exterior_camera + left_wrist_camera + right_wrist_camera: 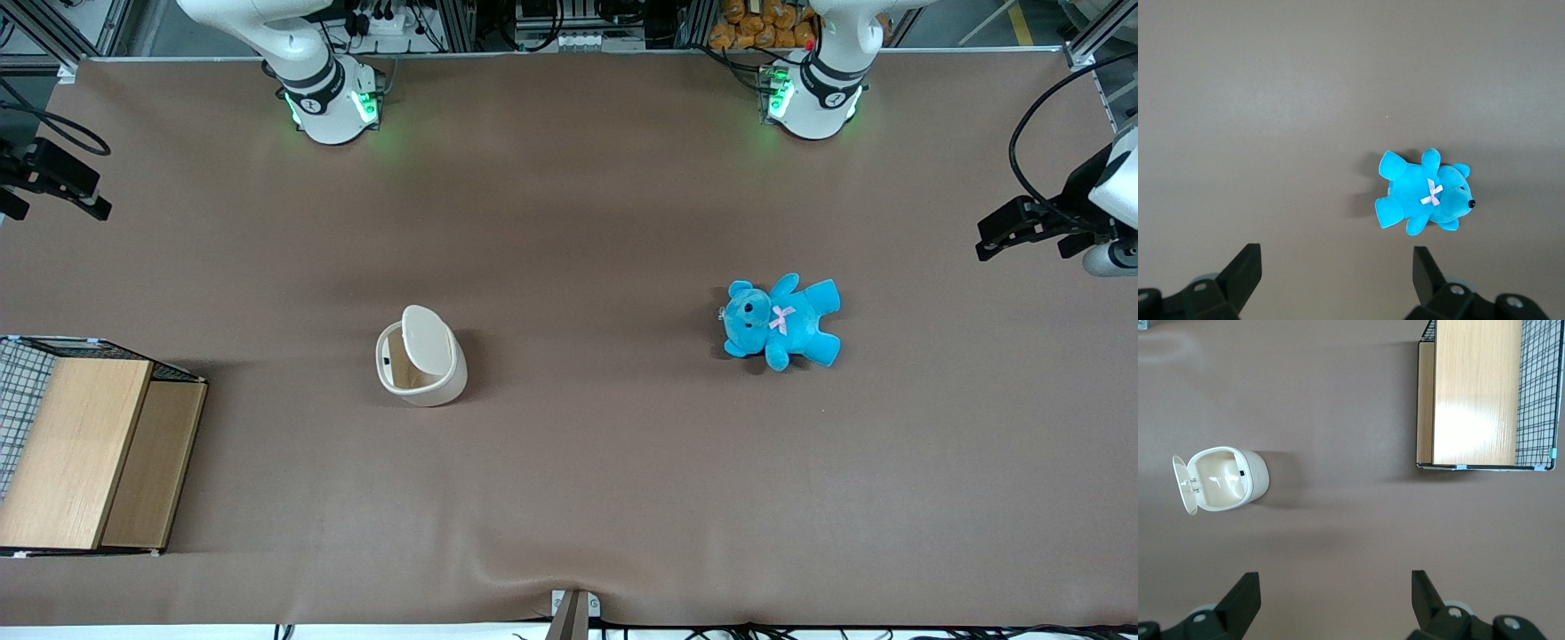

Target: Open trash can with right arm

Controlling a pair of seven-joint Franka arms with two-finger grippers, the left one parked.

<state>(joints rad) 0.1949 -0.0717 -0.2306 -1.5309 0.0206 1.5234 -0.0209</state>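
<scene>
The trash can [420, 363] is a small cream-white bin standing on the brown table. Its hinged lid [428, 338] is swung up, and the tan inside shows. The right wrist view also takes in the trash can [1228, 480], with its lid [1185, 485] tipped back off the rim. My right arm's gripper [1336, 590] is open, its black fingers [1245, 595] spread wide with nothing between them. It hangs well above the table and well apart from the can. In the front view the gripper [62, 180] sits at the working arm's end of the table.
A wooden box [84, 453] with a wire mesh side stands at the working arm's end, nearer the front camera than the gripper; it also shows in the right wrist view [1478, 393]. A blue teddy [781, 320] lies toward the parked arm's end.
</scene>
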